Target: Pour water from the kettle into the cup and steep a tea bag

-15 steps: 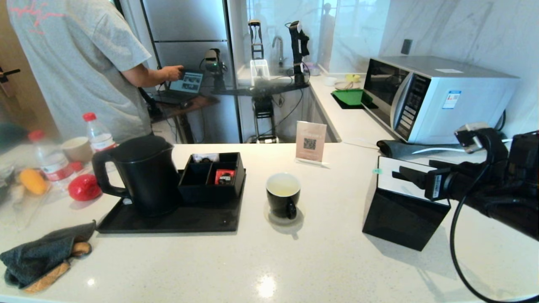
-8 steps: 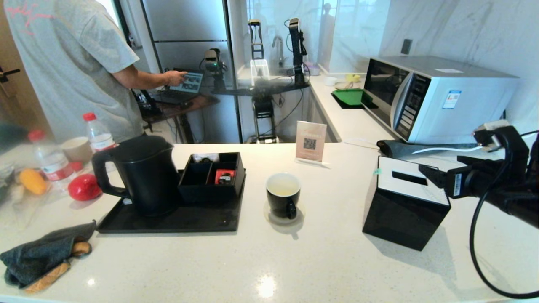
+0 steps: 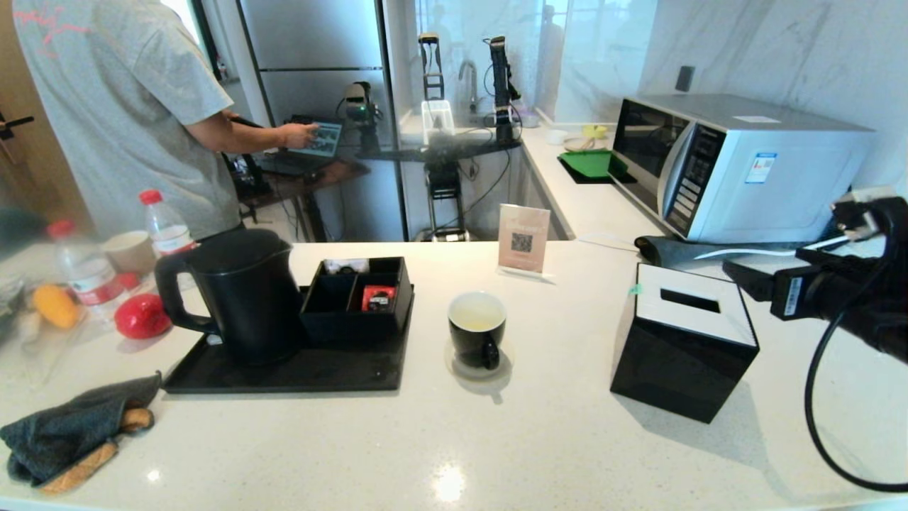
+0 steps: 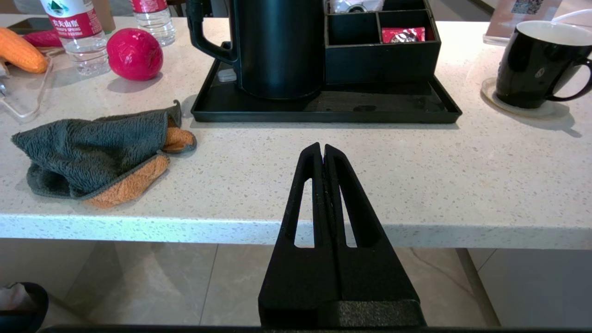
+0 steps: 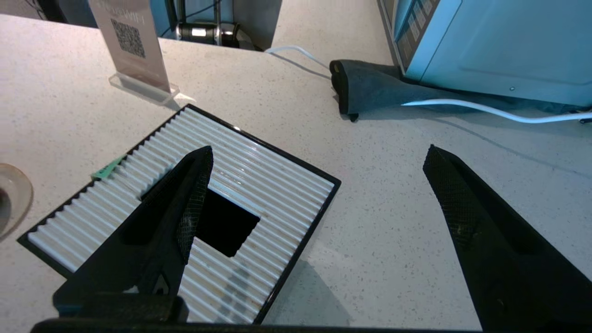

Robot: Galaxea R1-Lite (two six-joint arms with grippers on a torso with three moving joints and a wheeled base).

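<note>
Kettle (image 3: pixel 237 294) sits on its tray (image 3: pixel 298 372) left of the cup (image 3: pixel 477 330), my right end effector (image 5: pixel 319 189) hangs wide open and empty beside the tissue box (image 3: pixel 684 341), left end effector (image 4: pixel 323 155) pinched closed off the worktop (image 3: pixel 454 440) edge.

Matte black right arm (image 3: pixel 844 305) carries a white label, a looping black cable and long triangular, mesh-textured jaws.
</note>
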